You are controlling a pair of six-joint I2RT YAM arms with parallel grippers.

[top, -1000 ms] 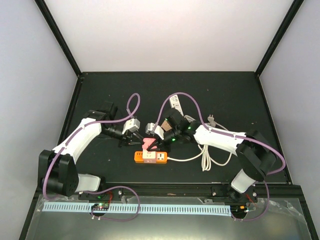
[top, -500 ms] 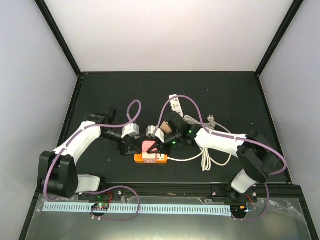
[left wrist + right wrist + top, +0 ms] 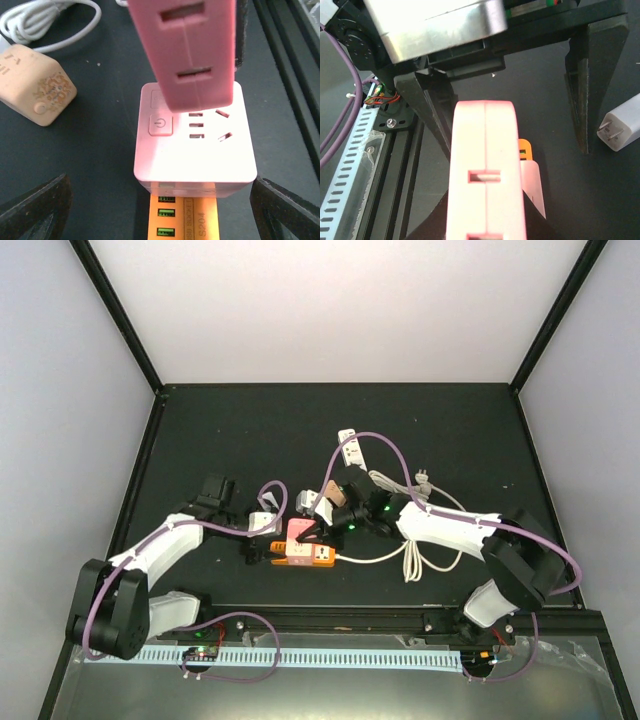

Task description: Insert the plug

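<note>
At mid tabletop [image 3: 90,165], the right tool [image 3: 312,530] is clamped shut on the pink plug [image 3: 192,50], a flat slab w/ 2 slots on the face that shows. It's held end-down over the pink cube socket [image 3: 195,155]. Can't tell if its lower end touches the cube or hangs just above; pins hidden. The left tool [image 3: 160,212] is spread wide and grips nothing, w/ 1 finger each side of the cube, apart from it. The cube sits on the middle of the orange power strip [image 3: 175,220], which lies flat. Just left in the left wrist view is a peach cube charger [image 3: 35,85], w/ white cable [image 3: 45,20] behind. A white charger [image 3: 620,130] w/ 2 prongs lies off to the side. Handling, as a guess: the plug is hard moulded plastic, light and stiff, w/ smooth faces, so prob. slippery under side load. Best held on the 2 broad sides, toward the pin end, so it won't lever. Strip + cube look light too and may skate or tip when pushed, so the left tool pinching the cube's side walls would steady it.
</note>
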